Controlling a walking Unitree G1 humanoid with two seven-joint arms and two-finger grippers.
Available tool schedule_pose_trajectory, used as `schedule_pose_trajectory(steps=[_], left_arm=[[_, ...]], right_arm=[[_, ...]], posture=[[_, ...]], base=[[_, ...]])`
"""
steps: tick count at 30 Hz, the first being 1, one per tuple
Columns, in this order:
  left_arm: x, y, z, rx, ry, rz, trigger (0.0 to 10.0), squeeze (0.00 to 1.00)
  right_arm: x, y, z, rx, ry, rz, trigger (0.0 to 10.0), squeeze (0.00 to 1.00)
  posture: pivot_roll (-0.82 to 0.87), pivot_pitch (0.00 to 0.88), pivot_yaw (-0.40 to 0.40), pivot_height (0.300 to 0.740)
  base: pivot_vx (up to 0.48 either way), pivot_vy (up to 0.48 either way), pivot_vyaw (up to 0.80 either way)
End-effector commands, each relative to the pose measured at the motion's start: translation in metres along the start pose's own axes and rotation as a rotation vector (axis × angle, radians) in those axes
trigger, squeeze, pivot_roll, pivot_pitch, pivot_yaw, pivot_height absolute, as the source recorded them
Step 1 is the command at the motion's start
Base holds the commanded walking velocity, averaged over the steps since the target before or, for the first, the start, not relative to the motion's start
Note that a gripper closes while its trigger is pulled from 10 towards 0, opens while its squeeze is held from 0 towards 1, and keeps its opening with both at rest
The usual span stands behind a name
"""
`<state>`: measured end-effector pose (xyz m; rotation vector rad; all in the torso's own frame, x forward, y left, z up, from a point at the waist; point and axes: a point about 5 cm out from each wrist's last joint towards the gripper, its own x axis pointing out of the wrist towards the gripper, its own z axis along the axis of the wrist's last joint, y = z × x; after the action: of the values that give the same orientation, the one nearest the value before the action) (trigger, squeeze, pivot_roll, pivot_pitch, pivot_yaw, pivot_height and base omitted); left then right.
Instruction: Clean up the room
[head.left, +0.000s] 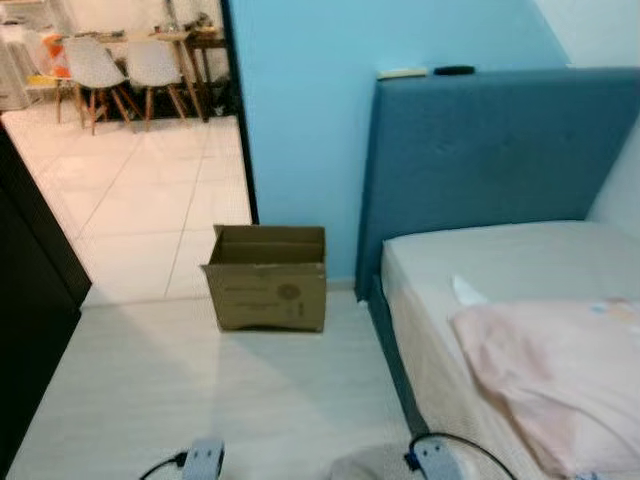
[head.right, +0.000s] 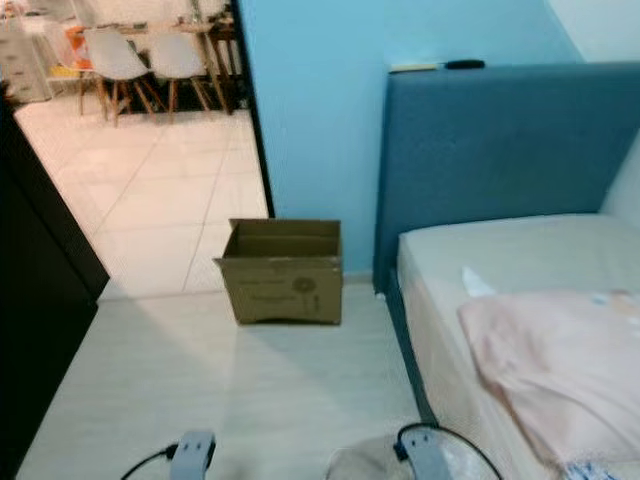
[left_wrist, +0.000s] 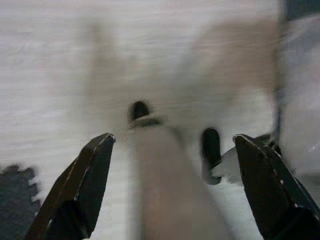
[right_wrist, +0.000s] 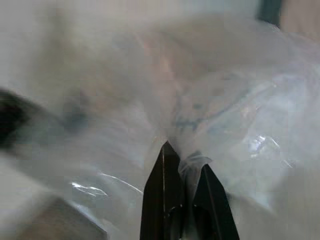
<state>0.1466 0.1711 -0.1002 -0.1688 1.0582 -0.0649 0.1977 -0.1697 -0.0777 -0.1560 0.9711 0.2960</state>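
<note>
An open brown cardboard box (head.left: 267, 278) stands on the pale floor against the blue wall, left of the bed. In the right wrist view my right gripper (right_wrist: 185, 157) is shut on a crumpled clear plastic bag (right_wrist: 215, 100), a fold of it pinched between the black fingers. The bag's pale bulk (head.right: 365, 463) hangs low between my two wrists. My left gripper (left_wrist: 173, 139) is open above the blurred floor, holding nothing. Both silver wrists (head.left: 203, 458) sit at the lower edge of the head view.
A bed (head.left: 500, 262) with a blue headboard (head.left: 480, 150) fills the right side; a pink blanket (head.left: 555, 370) lies on it. A dark cabinet (head.left: 30, 290) stands at the left. A doorway opens onto a tiled room with white chairs (head.left: 100, 65).
</note>
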Motion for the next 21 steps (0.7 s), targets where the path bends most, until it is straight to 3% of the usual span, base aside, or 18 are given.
schedule_pose_trajectory(steps=[1,11,21], left_arm=[[0.002,-0.005,0.011,0.016,-0.03,-0.012,10.0,0.0],[0.003,-0.006,0.013,0.03,-0.029,-0.023,10.0,0.0],[0.004,-0.009,0.014,0.03,-0.032,-0.032,10.0,0.0]], right_arm=[[-0.002,-0.007,-0.002,0.032,-0.022,-0.017,10.0,0.0],[0.001,-0.009,0.057,0.034,-0.233,-0.027,10.0,0.0],[-0.004,-0.013,0.097,0.006,-0.374,-0.026,10.0,0.0]], posture=[[-0.07,0.0,0.001,0.736],[-0.08,0.0,0.012,0.736],[-0.08,0.0,0.005,0.736]], base=[[0.48,0.0,0.0],[0.48,0.0,0.0],[0.48,0.0,0.0]])
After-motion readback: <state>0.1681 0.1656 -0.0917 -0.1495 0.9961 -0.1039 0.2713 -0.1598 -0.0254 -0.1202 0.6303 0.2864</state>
